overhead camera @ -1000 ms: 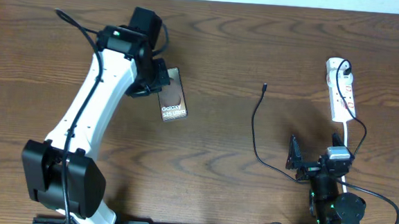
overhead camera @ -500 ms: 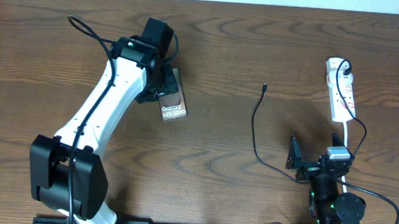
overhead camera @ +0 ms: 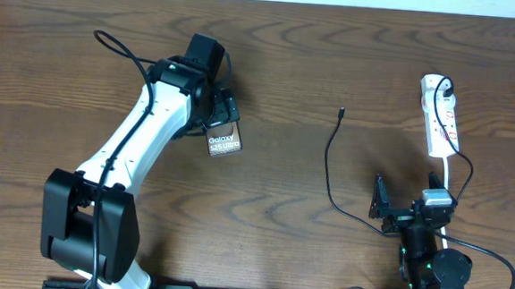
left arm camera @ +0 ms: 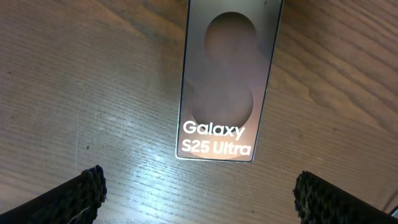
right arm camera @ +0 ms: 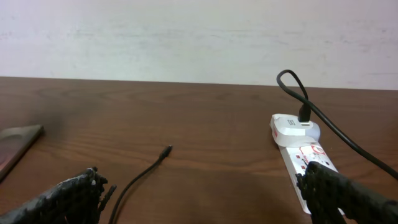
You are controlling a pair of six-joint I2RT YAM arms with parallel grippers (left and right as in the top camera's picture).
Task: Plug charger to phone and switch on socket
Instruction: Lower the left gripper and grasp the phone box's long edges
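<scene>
The phone [overhead camera: 224, 142] lies flat on the wooden table, its white "Galaxy" lettering readable. My left gripper [overhead camera: 216, 117] hovers open over the phone's upper half. In the left wrist view the phone [left arm camera: 227, 81] lies just beyond the gripper [left arm camera: 202, 205], whose fingers stand wide apart and touch nothing. The charger's black cable [overhead camera: 329, 167] curves across the table with its connector tip [overhead camera: 341, 112] free. Its black plug [overhead camera: 445, 87] sits in the white socket [overhead camera: 440, 120]. My right gripper [overhead camera: 407, 197] rests open near the front edge. From the right wrist, the tip [right arm camera: 166, 151] and socket [right arm camera: 305, 152] lie ahead.
The socket's white cord [overhead camera: 448, 179] runs down past my right arm's base. A pale wall [right arm camera: 199, 37] stands behind the table's far edge. Bare wood lies between the phone and the cable tip.
My left gripper has gone from shut to wide open and come down over the phone's upper half. The phone, cable and right arm have not moved.
</scene>
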